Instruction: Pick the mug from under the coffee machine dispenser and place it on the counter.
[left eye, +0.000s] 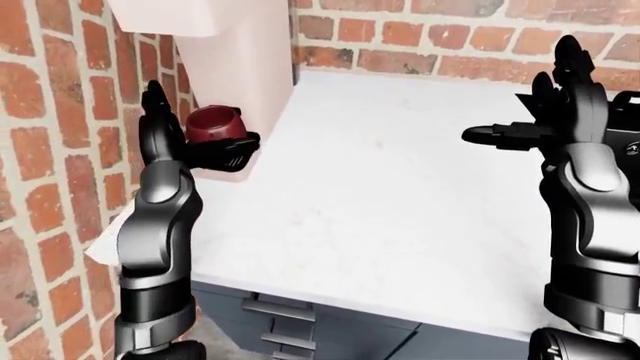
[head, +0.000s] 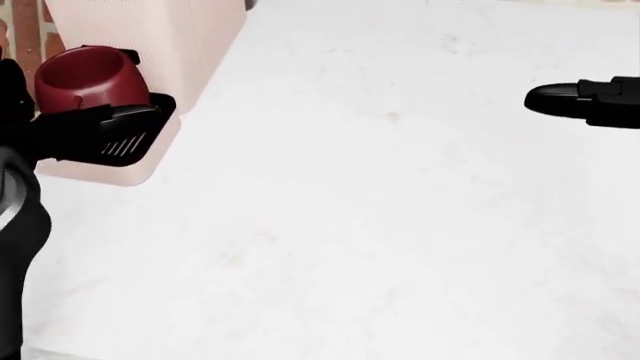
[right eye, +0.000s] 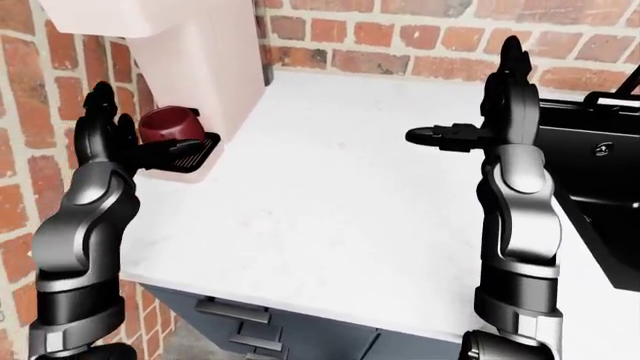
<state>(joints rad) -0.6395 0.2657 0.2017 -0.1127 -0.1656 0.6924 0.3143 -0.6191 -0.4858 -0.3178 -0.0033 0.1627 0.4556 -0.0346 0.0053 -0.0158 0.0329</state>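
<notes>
Mug (head: 88, 77), dark red, sits on the black drip tray (head: 125, 135) of the pale pink coffee machine (left eye: 235, 67), at the far left of the white counter (left eye: 400, 210) and against the red brick wall (left eye: 60, 150). The left hand (left eye: 165, 127) is raised just beside the mug on its left; its fingers (left eye: 155, 101) stand up straight and close together, and none wraps the mug. Whether the hand touches the mug I cannot tell, since the hand partly hides it. The right hand (right eye: 500, 112) is held up well apart, above the right side of the counter, fingers pointing up and thumb (right eye: 440, 136) stretched out to the left, gripping nothing. A black appliance (right eye: 590, 150) stands at the right edge of the right-eye view. Grey drawers (left eye: 285, 319) with bar handles show below the near edge of the counter.
</notes>
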